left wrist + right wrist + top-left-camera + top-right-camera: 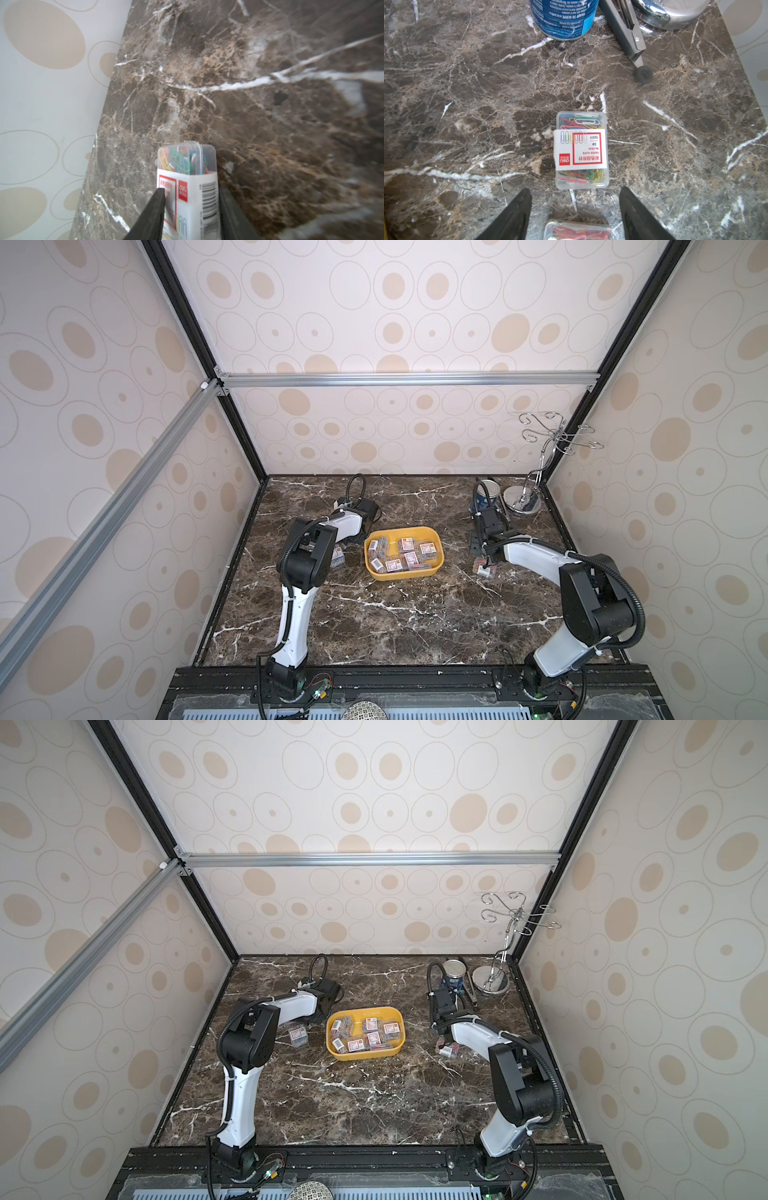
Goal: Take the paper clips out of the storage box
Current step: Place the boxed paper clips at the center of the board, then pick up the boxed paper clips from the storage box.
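The storage box [399,575] [361,1055] is a shallow yellow tray at mid-table, and several small clear boxes of paper clips [409,558] lie in it. My left gripper [191,190] has a paper clip box [187,166] between its fingers, which lie against both its sides. I see no gap. Another box shows low beside the left arm [297,1036], left of the tray. My right gripper [574,189] stands open above the table right of the tray, holding nothing. One clip box [579,230] lies under it and another [581,150] just ahead.
A blue-labelled can [486,491] [562,18], metal tongs [627,31] and a chrome hook stand [523,502] crowd the back right corner beyond the right gripper. The patterned side wall [52,104] runs close to the left gripper.
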You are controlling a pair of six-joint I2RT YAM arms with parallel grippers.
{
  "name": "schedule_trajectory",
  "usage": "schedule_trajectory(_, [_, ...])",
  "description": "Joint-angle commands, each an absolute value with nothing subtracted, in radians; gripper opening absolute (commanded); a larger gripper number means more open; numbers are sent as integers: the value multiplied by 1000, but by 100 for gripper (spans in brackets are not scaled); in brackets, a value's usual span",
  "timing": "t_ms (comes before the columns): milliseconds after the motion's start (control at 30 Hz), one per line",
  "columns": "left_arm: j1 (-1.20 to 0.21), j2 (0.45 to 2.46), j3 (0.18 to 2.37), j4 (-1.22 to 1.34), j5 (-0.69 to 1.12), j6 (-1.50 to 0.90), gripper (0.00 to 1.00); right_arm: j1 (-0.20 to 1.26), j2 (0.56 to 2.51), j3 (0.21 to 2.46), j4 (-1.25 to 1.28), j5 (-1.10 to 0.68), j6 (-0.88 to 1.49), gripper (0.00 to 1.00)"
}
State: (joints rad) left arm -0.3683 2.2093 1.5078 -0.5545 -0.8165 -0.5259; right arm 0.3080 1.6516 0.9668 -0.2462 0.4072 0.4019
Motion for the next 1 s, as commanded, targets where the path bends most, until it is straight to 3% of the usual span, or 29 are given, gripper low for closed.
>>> schedule_trajectory(0, [-361, 2186, 1506, -526, -762, -507, 47, 311, 1657, 982, -254, 434, 400, 69])
schedule_trajectory(300, [-362, 1931, 1336, -361, -630, -486, 72, 317, 1650, 974, -247, 445, 400, 69])
schedule_trajectory(600, [-361, 1413, 917, -60, -594, -481, 82, 322, 1641, 967, -243, 454, 399, 69])
schedule_trajectory(967, [-354, 973, 397, 317, -750, -465, 94, 333, 1626, 951, -229, 476, 399, 69])
